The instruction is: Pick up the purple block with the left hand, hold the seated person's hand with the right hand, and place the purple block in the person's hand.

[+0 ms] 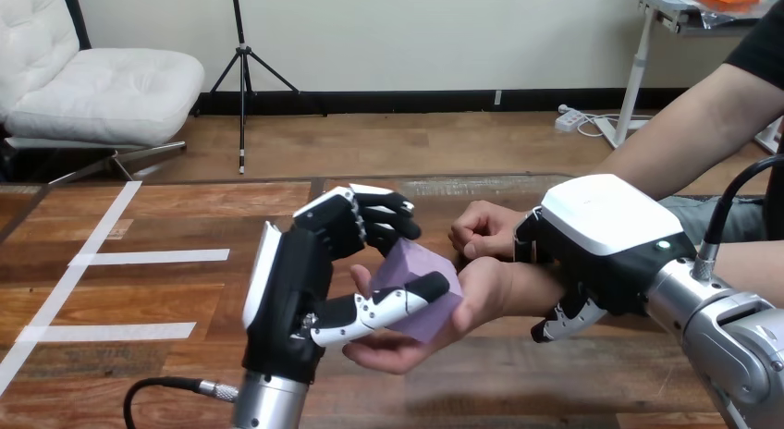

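As its fingers (370,212) curl, left robot hand (287,290) pinches purple block (411,263).

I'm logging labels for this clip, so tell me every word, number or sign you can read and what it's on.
None: no readable text. The purple angular block, the white shells of the left hand and right hand, and the white tape strips on the wooden table all show no print.

Over person's palm (483,295): left hand (288,290) grips purple block (414,265) (right hand (603,227) clasps wrist (531,290)).
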